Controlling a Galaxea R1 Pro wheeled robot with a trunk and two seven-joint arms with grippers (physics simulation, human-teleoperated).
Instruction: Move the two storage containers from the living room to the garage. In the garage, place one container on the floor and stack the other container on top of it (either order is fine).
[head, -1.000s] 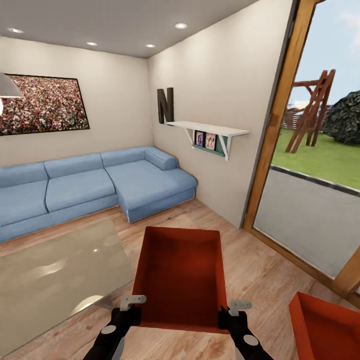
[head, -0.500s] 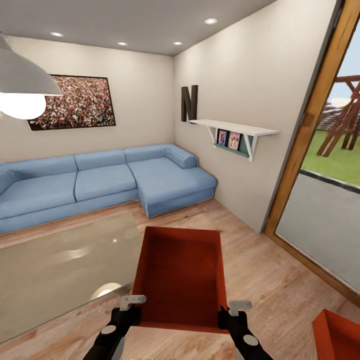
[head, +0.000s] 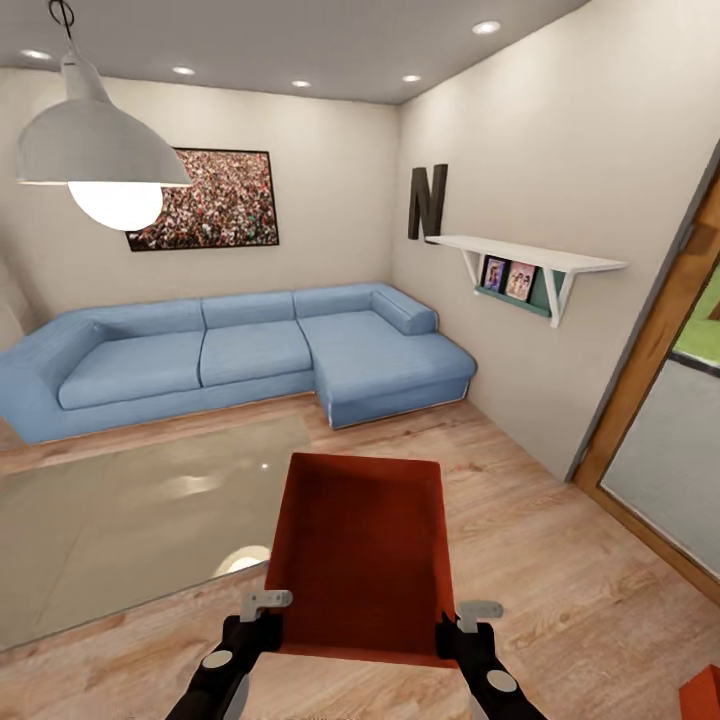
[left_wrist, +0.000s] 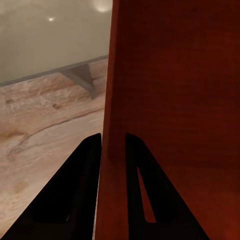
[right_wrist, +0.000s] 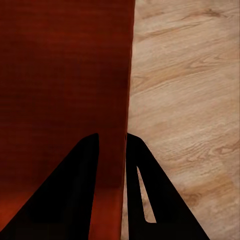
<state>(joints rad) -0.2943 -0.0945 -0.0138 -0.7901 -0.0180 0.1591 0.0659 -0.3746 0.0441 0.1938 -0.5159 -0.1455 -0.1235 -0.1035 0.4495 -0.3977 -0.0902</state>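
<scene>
A large dark letter "N" (head: 427, 201) hangs on the wall (head: 520, 150) above the white shelf (head: 530, 254) (no other text is legible), ahead and right of both grippers.

Rust-red open bin (head: 360, 555) level, aloft; second bin's corner (head: 703, 697) floor-level.

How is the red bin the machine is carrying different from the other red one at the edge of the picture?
The carried bin is off the floor, each side wall pinched by a tool, left and right; the other bin sits on the wood floor, ungripped. The first shows whole, the second only as a corner. Both are rust-red.
</scene>
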